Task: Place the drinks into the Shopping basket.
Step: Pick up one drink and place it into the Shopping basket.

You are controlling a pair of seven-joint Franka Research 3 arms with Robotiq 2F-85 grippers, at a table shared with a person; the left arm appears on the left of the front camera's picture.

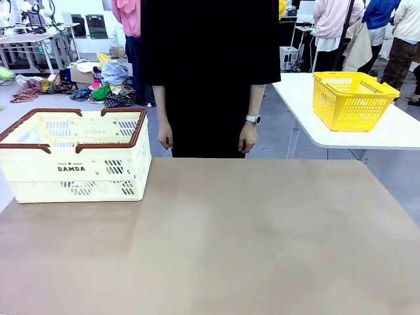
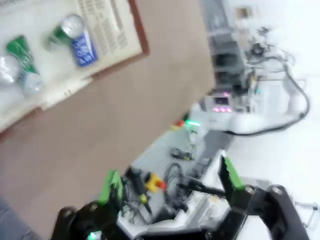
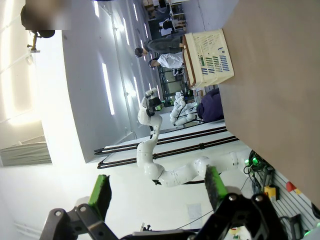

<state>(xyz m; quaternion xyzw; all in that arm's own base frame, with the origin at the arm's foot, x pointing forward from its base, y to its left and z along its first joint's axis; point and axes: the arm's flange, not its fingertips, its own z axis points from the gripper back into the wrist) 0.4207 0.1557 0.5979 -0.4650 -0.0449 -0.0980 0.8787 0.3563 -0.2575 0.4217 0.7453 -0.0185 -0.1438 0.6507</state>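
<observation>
- Shopping basket (image 1: 72, 168) sits on the tabletop (image 1: 216, 243) at its left far corner.
- The drinks, a blue can (image 2: 75, 40) and green can (image 2: 21, 56) (blurred), lie inside it.
- Left tool (image 2: 170, 187) gapes, empty.
- Right tool (image 3: 157, 192) likewise spread, grasping nothing.

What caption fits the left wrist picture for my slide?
Open left end effector above the brown table, with a blue can and green can lying inside the cream basket.
</observation>
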